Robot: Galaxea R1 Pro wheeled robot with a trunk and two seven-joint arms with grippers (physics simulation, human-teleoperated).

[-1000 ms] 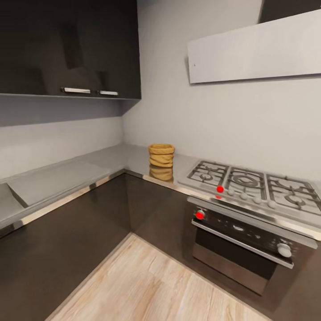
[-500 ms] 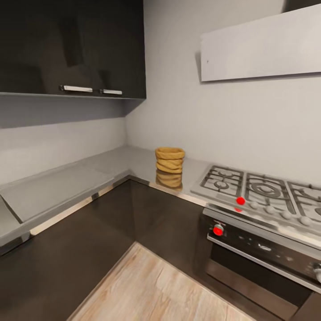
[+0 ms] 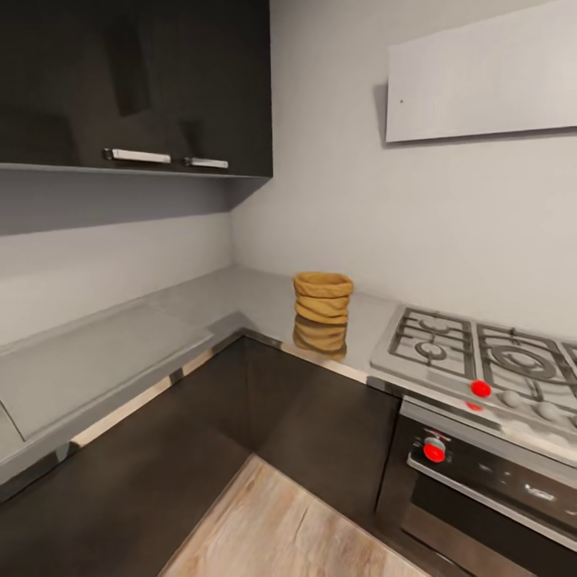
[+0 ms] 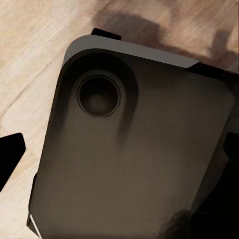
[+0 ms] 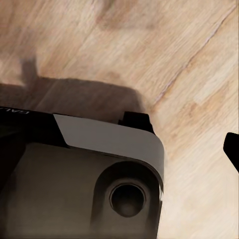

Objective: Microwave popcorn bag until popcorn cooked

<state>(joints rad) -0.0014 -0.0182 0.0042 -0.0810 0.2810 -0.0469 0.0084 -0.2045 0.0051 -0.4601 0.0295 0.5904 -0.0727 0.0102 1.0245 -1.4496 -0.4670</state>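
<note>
The popcorn bag (image 3: 322, 298), a squat tan sack with a rolled rim, stands upright on the grey glossy countertop (image 3: 240, 292) near the corner, just left of the gas hob. Its reflection lies on the slab in front of it. No popcorn can be seen inside it from here. The microwave is out of view. In the left wrist view my left gripper (image 4: 119, 149) hangs open over the robot's dark base, its dark fingertips (image 4: 10, 155) at the picture's edges. My right gripper (image 5: 119, 144) also points down at the base and the wood floor, with one fingertip (image 5: 232, 147) far out at the edge.
A steel gas hob (image 3: 481, 357) with a red knob sits right of the bag, over a built-in oven (image 3: 489, 481). Dark upper cabinets (image 3: 136, 80) hang over the left counter run. Dark cabinet fronts (image 3: 320, 433) enclose a wedge of light wood floor (image 3: 288, 529).
The whole head view has shifted: the bag, hob and cabinets have slid right and down and look larger, so the camera has come closer to the corner. The things themselves have not moved.
</note>
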